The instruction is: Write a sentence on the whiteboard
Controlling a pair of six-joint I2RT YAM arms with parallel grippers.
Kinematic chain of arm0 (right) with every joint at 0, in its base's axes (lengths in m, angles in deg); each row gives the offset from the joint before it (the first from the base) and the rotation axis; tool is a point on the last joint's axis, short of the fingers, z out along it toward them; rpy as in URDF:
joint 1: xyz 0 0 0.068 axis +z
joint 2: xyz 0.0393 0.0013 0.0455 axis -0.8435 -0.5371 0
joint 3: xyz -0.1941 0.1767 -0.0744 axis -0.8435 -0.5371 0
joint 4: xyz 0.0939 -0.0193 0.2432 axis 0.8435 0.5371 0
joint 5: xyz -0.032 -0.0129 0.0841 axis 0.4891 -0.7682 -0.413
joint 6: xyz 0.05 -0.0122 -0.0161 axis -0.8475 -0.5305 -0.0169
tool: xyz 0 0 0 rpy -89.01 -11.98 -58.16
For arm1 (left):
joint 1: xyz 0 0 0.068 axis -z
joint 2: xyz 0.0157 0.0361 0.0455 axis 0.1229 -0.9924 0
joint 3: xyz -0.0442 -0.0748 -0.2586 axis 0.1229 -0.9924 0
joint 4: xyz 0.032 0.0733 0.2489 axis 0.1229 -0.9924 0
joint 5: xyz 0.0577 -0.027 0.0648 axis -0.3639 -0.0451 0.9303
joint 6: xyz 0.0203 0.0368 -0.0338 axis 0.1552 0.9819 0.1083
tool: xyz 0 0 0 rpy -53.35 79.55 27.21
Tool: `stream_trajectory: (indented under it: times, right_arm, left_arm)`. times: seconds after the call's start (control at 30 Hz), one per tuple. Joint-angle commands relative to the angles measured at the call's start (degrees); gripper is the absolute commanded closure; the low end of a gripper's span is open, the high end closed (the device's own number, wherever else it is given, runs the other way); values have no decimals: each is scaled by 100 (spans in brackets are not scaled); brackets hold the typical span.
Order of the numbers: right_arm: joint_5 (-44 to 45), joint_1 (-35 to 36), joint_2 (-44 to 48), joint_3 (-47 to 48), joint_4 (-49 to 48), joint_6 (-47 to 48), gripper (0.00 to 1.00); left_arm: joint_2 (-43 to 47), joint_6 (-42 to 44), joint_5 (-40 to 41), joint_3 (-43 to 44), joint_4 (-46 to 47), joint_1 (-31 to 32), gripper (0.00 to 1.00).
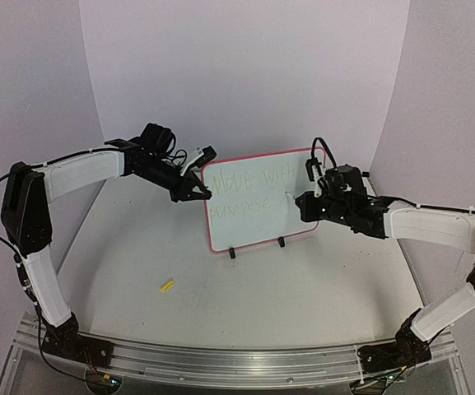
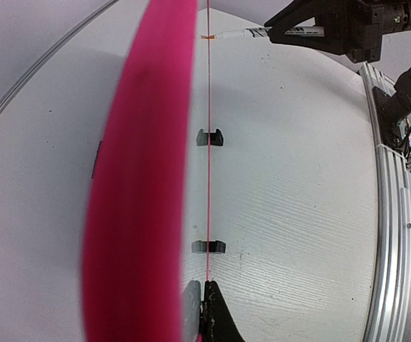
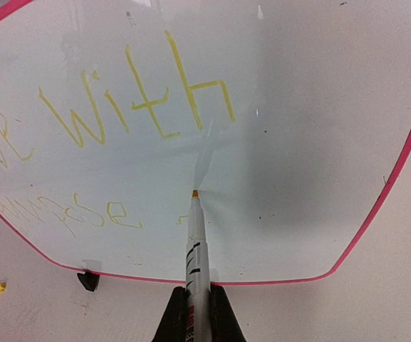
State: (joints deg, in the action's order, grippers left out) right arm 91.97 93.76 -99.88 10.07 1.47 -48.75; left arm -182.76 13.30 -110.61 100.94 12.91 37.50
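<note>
Past second line's end on whiteboard (image 3: 312, 142), right gripper (image 3: 196, 303) clamps marker (image 3: 195, 246), tip touching, sentence (image 3: 144, 100) looks unfinished; left gripper (image 1: 196, 195) pinches left edge; next stroke needs steady light pressure.

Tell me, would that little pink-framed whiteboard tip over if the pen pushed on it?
Probably, if left alone: the whiteboard stands on only two small black feet, so it looks tippy. It seems thin and likely light, seen edge-on. The left gripper clamps its edge, which should steady it against the marker.
</note>
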Motion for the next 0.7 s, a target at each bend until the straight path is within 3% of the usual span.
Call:
stream_trajectory:
  times: [0.0,0.67]
  right_arm:
    - [200,-32,-50,-129,-232,-187,100]
    - [242,-27,12,-386,-364,-362,100]
  left_arm:
    - [56,376,647,-141,-136,-16,100]
    - [62,376,663,-138,-133,-18,100]
